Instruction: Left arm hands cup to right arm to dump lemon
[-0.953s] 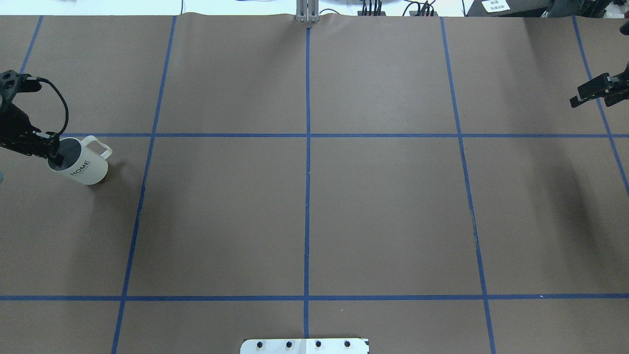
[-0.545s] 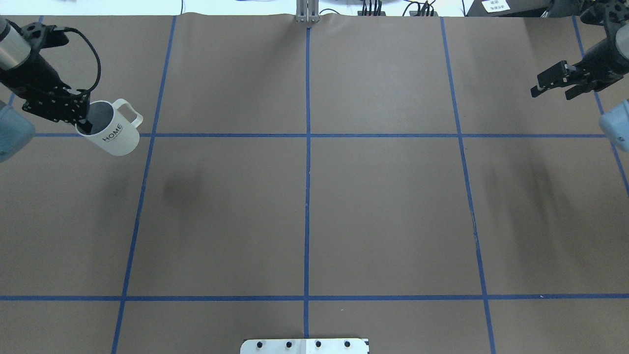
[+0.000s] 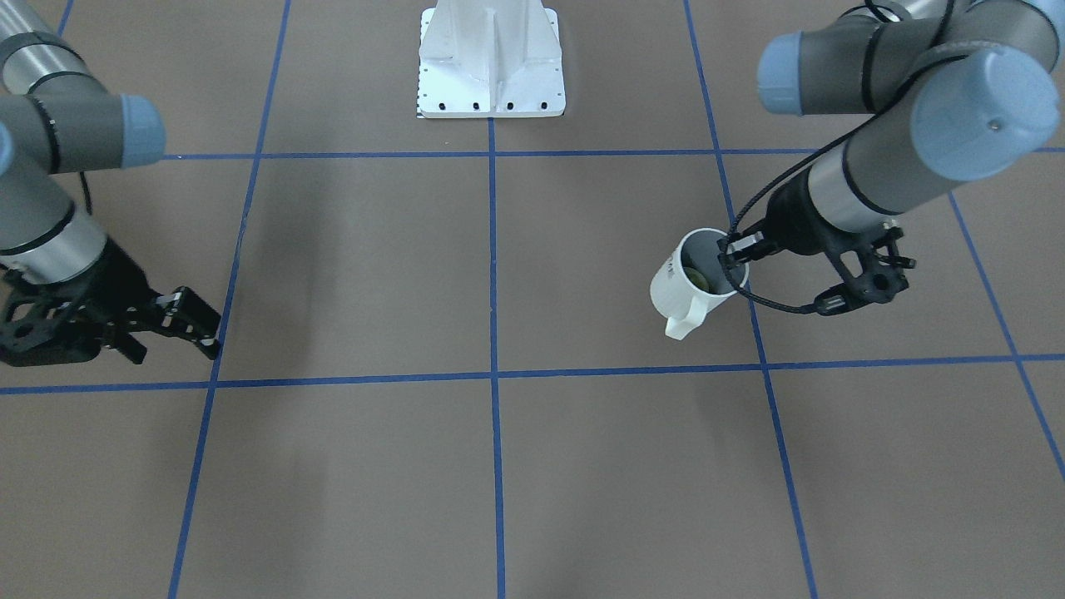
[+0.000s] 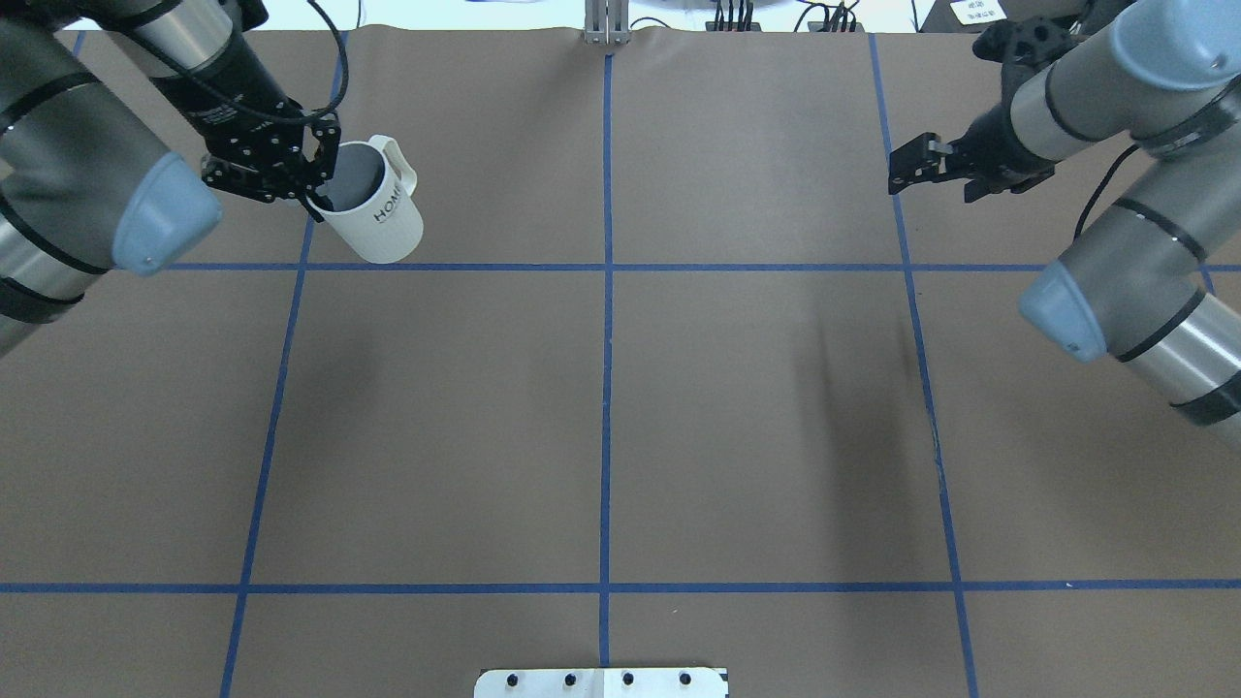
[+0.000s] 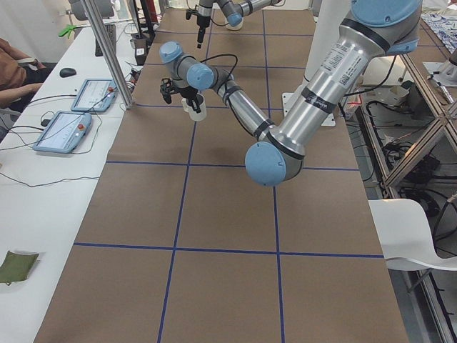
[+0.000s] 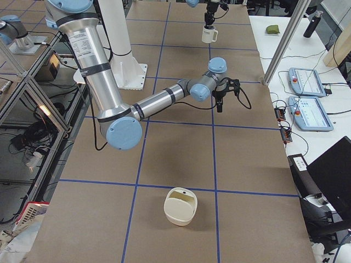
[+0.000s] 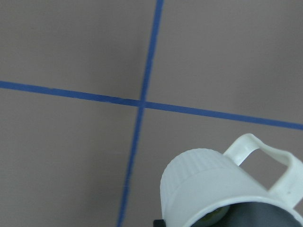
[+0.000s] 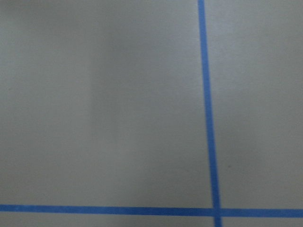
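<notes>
The left arm's gripper (image 4: 318, 194) is shut on the rim of the white cup (image 4: 376, 215), one finger inside and one outside, and holds it slightly tilted above the table. The cup's handle points away from the gripper. The lemon (image 3: 697, 279) lies inside the cup (image 3: 684, 281) and shows as a sliver in the left wrist view (image 7: 213, 217). The right gripper (image 4: 916, 174) is open and empty, above the far right of the table and well apart from the cup. It also shows in the front-facing view (image 3: 193, 326).
Brown table paper carries a grid of blue tape lines (image 4: 606, 291). The white robot base plate (image 3: 491, 83) sits at the robot's edge. A cream container (image 6: 181, 206) stands on the table's right end. Tablets (image 5: 71, 128) lie on the white side bench.
The left arm has lifted the cup off the table and carried it right and farther from the robot. The right gripper has moved left towards the table's middle, still open.
</notes>
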{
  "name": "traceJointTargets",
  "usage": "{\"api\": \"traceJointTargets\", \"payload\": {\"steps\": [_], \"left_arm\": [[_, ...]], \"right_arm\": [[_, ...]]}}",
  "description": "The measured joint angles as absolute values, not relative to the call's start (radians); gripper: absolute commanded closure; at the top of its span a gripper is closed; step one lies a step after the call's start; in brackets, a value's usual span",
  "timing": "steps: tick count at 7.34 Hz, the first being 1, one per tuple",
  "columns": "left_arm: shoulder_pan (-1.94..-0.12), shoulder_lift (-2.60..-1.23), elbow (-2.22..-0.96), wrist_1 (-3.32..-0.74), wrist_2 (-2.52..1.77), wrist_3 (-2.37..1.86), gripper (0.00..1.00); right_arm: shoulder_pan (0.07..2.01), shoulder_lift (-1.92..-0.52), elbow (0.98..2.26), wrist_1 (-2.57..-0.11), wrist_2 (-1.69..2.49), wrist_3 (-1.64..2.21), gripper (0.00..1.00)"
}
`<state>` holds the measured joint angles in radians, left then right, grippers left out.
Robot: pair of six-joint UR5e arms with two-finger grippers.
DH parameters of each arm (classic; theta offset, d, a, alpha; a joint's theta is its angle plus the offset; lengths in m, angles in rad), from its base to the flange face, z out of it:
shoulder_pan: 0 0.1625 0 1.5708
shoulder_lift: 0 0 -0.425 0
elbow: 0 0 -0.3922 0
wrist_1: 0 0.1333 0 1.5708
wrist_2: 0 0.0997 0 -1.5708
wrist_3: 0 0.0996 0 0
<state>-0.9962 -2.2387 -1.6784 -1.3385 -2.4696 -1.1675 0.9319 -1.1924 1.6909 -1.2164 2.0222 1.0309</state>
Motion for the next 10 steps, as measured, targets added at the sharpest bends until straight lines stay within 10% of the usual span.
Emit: {"api": "traceJointTargets", "payload": {"steps": [10], "left_arm": [[-0.843,-2.666,-1.308,-1.42,-2.285,-1.829,1.0]], "right_arm": [[0.314,-1.066,1.828,-1.1,0.923,0.997,0.02]]}}
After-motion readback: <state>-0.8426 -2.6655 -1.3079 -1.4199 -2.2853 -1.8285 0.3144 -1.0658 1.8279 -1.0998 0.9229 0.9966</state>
